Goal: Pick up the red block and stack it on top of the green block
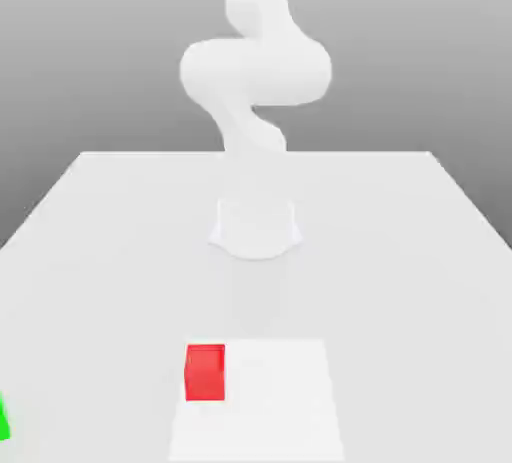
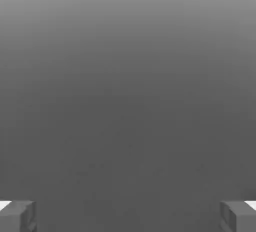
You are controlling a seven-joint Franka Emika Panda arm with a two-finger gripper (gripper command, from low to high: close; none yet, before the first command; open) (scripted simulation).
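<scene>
In the exterior view, the white robot arm (image 1: 255,71) rises from its round base (image 1: 256,228) at the middle of a pale table (image 1: 100,211), folding upward out of the top of the picture. The red block (image 1: 205,372) sits flat on the table well in front of the base, a little toward the exterior view's left, on the left part of a brighter square patch (image 1: 270,401) of the surface. The green block (image 1: 4,419) shows as a sliver at the exterior view's left edge, well apart from the red one and slightly nearer the camera. Nothing touches either block.

In the hand view, the gripper (image 2: 128,216) looks out over plain grey ground. Its two grey fingertips (image 2: 17,216) stand at opposite sides of the picture, spread wide with nothing between them.

The red block looks like a small rigid cube with plain matte faces, probably light and not fragile, so it should tolerate a firm pinch without deforming. Its flat parallel sides are the natural hold: fingers coming straight down, one on each opposite vertical face, around the middle of its height. A square, centred grip matters, because a tilted cube would likely sit crooked on the equally small green block.
</scene>
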